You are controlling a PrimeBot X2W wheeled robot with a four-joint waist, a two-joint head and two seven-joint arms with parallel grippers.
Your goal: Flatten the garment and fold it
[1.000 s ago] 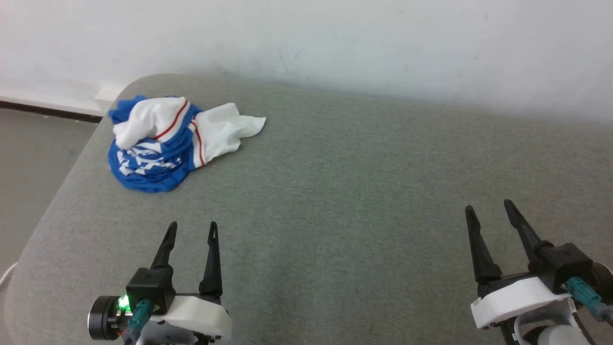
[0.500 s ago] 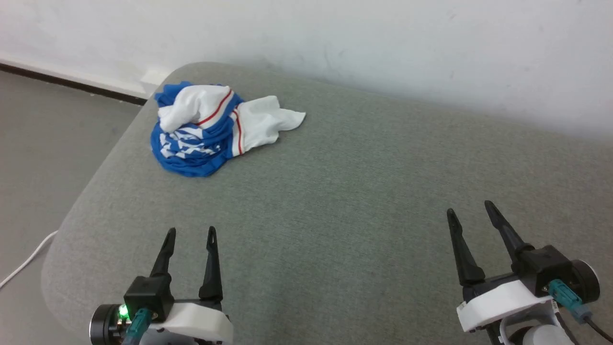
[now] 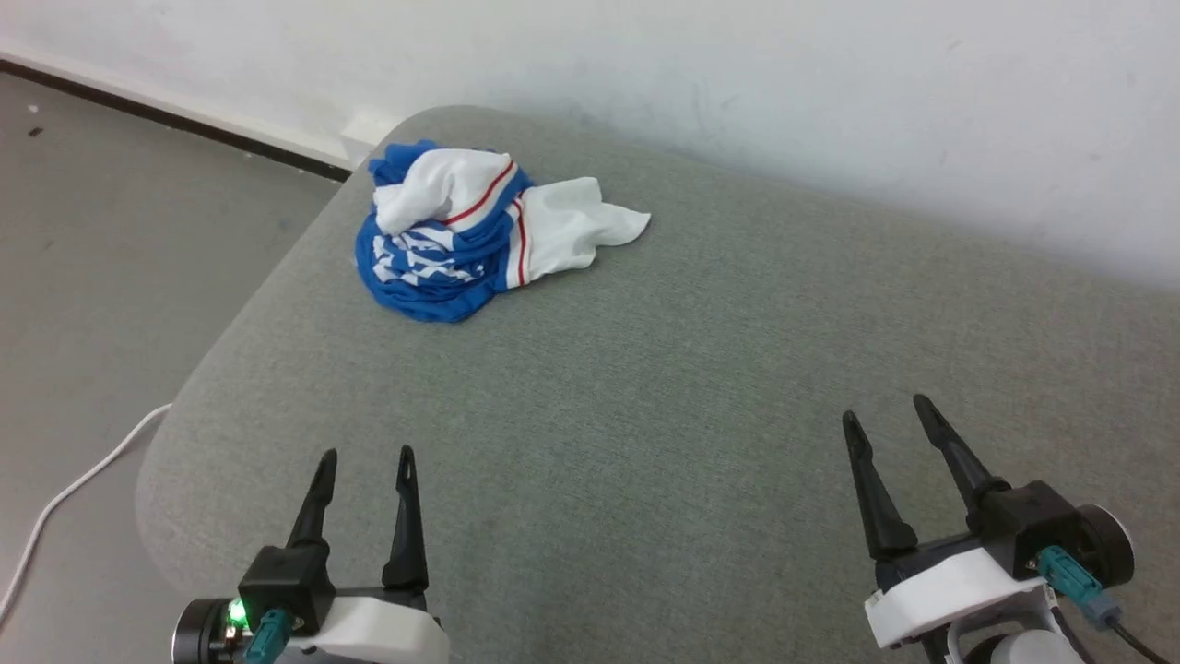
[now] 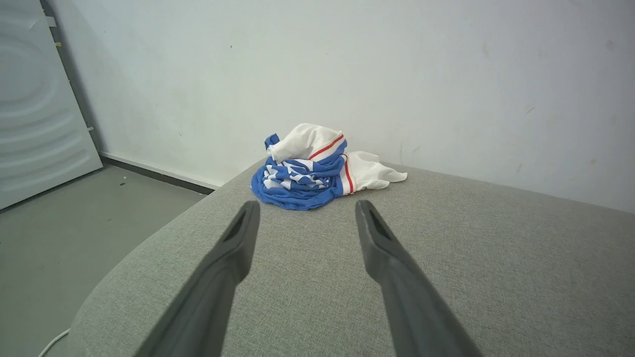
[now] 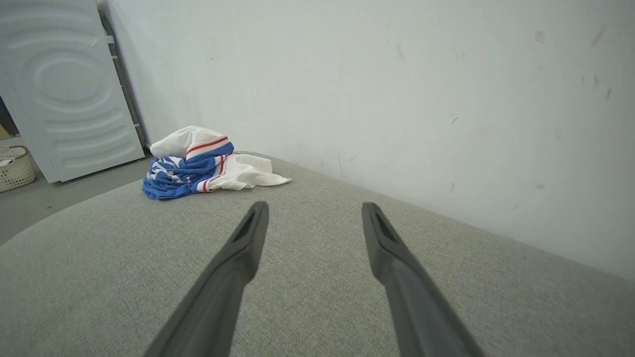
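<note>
Garment: a crumpled royal-blue jersey T-shirt [image 3: 461,244] with white sleeves and red-striped trim, heaped at the far left corner of the grey fabric-covered surface [image 3: 645,387].
Left arm: the left gripper [image 3: 367,452] has its long dark fingers spread wide and empty, well apart from the heap.
Right arm: the right gripper [image 3: 884,409] is likewise wide apart and holds nothing.
Change: the head view has swung left, bringing the heap nearer centre; the shirt itself lies unmoved.
Meaning: flattening has not begun; the robot is probably lining up for a reach.

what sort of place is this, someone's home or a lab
Probably a plain utility or laundry-type room, not certain: a crumpled garment on a grey fabric-covered table, a white moulded panel and a pale basket on a bare grey floor.
</note>
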